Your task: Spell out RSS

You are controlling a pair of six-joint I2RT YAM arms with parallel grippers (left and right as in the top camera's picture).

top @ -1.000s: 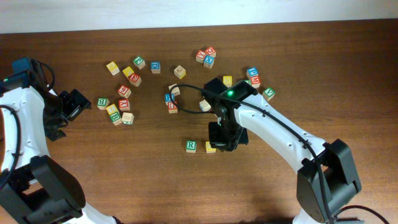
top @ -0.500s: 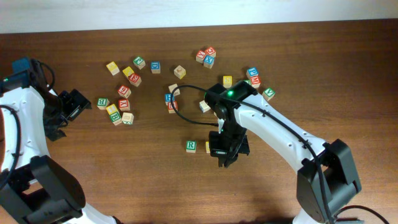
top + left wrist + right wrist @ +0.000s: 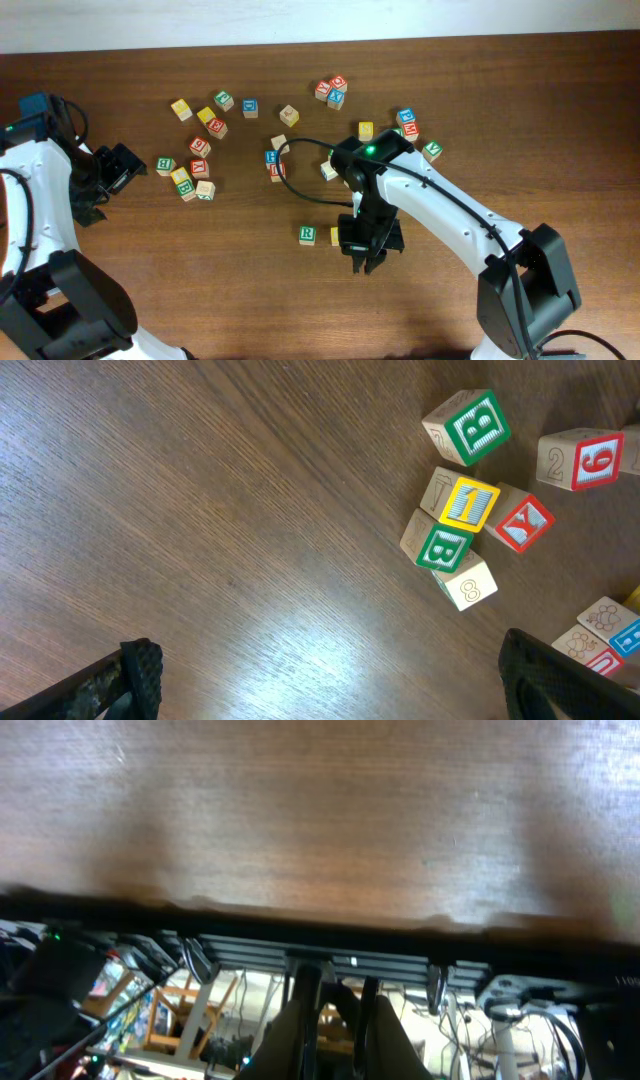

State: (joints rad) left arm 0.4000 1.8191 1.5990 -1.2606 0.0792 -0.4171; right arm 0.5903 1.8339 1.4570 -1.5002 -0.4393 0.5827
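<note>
The green-and-white R cube (image 3: 307, 234) lies on the table in front of the middle. A yellow cube (image 3: 335, 236) sits right beside it on its right, mostly hidden under my right gripper (image 3: 361, 250). In the right wrist view the right gripper's fingers (image 3: 338, 1032) are close together with nothing between them, pointing past the table's front edge. Another yellow cube (image 3: 366, 130) lies farther back. My left gripper (image 3: 117, 168) is open and empty at the far left, and it also shows over bare wood in the left wrist view (image 3: 330, 685).
Several loose cubes are scattered across the back of the table. A cluster (image 3: 190, 170) lies beside the left gripper. The left wrist view shows a green B cube (image 3: 468, 427), a yellow cube (image 3: 470, 503) and a red Y cube (image 3: 523, 522). A black cable (image 3: 290, 180) loops near the right arm.
My right gripper has moved a little toward the table's front and tilted, now covering most of the yellow cube next to the R. The left arm has not moved.
</note>
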